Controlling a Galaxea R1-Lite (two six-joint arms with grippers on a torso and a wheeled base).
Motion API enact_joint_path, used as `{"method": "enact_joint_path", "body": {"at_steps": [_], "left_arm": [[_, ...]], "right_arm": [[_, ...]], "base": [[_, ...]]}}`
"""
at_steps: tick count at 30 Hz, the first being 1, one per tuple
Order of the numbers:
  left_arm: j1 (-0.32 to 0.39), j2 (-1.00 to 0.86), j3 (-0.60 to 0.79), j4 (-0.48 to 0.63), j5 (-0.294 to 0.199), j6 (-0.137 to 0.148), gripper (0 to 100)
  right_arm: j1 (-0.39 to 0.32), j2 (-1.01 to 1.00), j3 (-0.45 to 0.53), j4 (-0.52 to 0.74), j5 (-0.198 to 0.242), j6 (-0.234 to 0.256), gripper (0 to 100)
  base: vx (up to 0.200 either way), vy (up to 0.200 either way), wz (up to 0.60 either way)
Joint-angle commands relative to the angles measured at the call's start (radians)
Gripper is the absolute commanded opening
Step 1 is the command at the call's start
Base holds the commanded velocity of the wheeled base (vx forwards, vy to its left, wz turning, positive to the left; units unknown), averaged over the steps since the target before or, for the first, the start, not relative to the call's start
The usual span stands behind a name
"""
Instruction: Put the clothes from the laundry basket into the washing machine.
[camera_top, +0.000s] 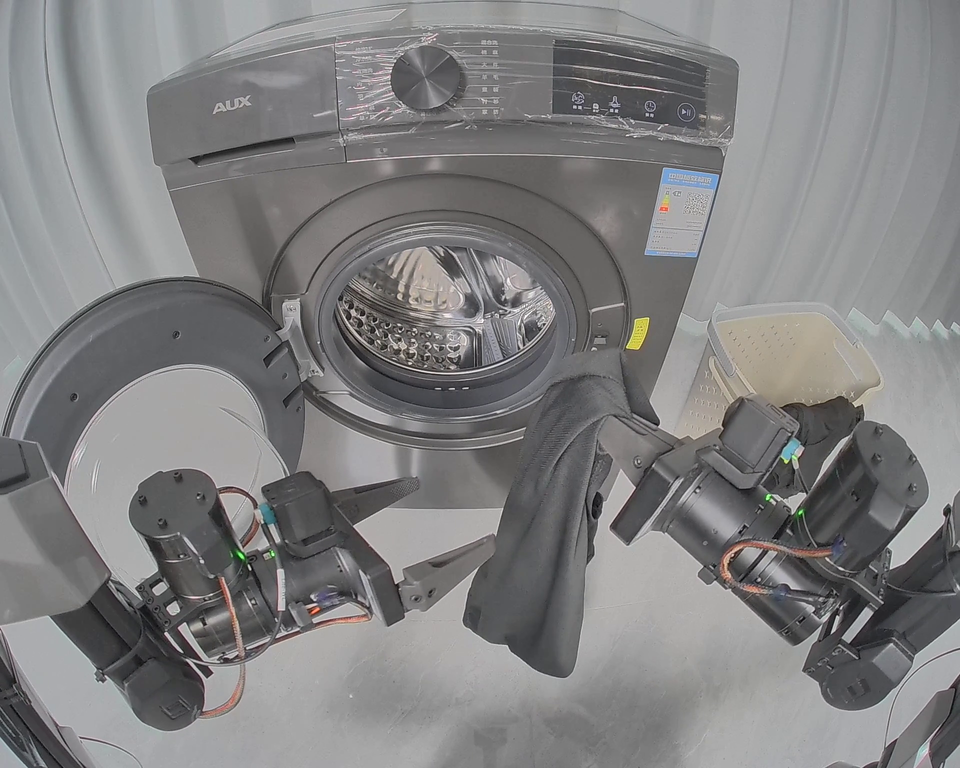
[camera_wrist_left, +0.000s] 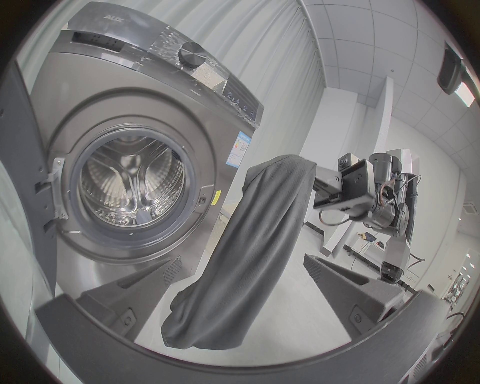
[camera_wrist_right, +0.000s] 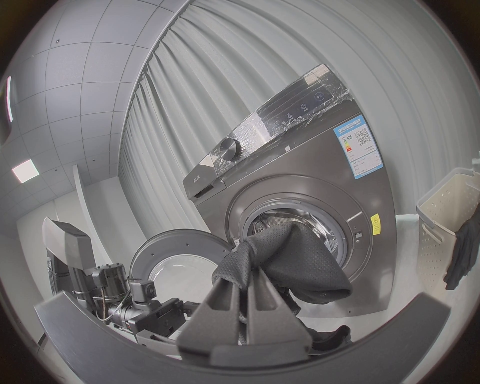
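Note:
The grey washing machine (camera_top: 440, 200) stands in front of me with its round door (camera_top: 150, 380) swung open to the left and its steel drum (camera_top: 445, 310) bare inside. My right gripper (camera_top: 618, 432) is shut on a dark grey garment (camera_top: 550, 520), which hangs long and limp just below and right of the drum opening. In the right wrist view the cloth (camera_wrist_right: 295, 260) bunches over the closed fingers (camera_wrist_right: 227, 310). My left gripper (camera_top: 450, 517) is open, low and left of the hanging cloth, its fingertips nearly at the fabric (camera_wrist_left: 250, 250).
A cream laundry basket (camera_top: 790, 350) stands on the floor right of the machine, with another dark garment (camera_top: 825, 420) draped over its front rim. The open door takes up the space at left. Bare grey floor lies below the arms; curtains hang behind.

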Motion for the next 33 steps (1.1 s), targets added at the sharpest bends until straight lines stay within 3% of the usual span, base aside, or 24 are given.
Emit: {"method": "enact_joint_path", "body": {"at_steps": [1, 30, 31, 33], "left_arm": [[-0.020, 0.066, -0.074, -0.002, 0.001, 0.002, 100], [-0.044, 0.234, -0.212, -0.002, 0.003, 0.013, 100], [-0.044, 0.236, -0.215, -0.002, 0.004, 0.015, 0], [-0.040, 0.241, -0.221, -0.002, 0.004, 0.022, 0]], "right_arm": [[0.017, 0.036, -0.001, 0.000, 0.002, 0.000, 0], [0.086, 0.084, 0.002, -0.002, -0.003, -0.003, 0], [0.086, 0.084, 0.004, -0.002, -0.003, -0.003, 0], [0.088, 0.084, 0.005, -0.002, -0.003, -0.002, 0]], "base": [[0.000, 0.000, 0.00], [0.000, 0.000, 0.00], [0.000, 0.000, 0.00], [0.000, 0.000, 0.00]]}}
